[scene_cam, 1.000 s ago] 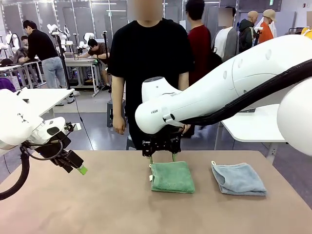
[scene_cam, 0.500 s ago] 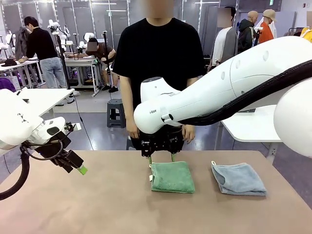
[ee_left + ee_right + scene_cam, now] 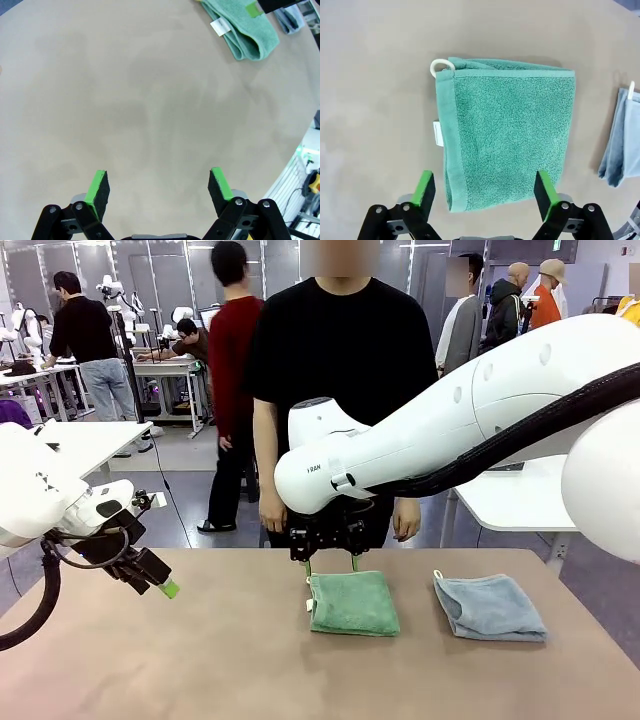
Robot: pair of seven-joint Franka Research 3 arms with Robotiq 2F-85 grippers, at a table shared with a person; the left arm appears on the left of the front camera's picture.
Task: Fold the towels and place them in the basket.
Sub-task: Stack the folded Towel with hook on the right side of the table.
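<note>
A mint green towel (image 3: 352,602) lies folded on the brown table near the middle, with a white tag and loop on its left edge. My right gripper (image 3: 331,564) hangs open just above the towel's far edge. In the right wrist view the green towel (image 3: 507,135) lies flat between and beyond the spread fingers (image 3: 425,187). A pale grey-blue towel (image 3: 490,606) lies folded to its right, also at the edge of the right wrist view (image 3: 622,140). My left gripper (image 3: 160,582) hovers open over the table's left side, and in the left wrist view (image 3: 159,186) nothing is between its pads. The basket is out of view.
A person in a black shirt (image 3: 340,360) stands at the table's far edge, hands (image 3: 272,515) hanging at their sides. The brown table (image 3: 200,660) is bare on the left and at the front. White tables stand at left and right behind.
Both arms hold still and the towels have not moved. The person at the far edge has shifted slightly to the right; people in the background have walked about.
</note>
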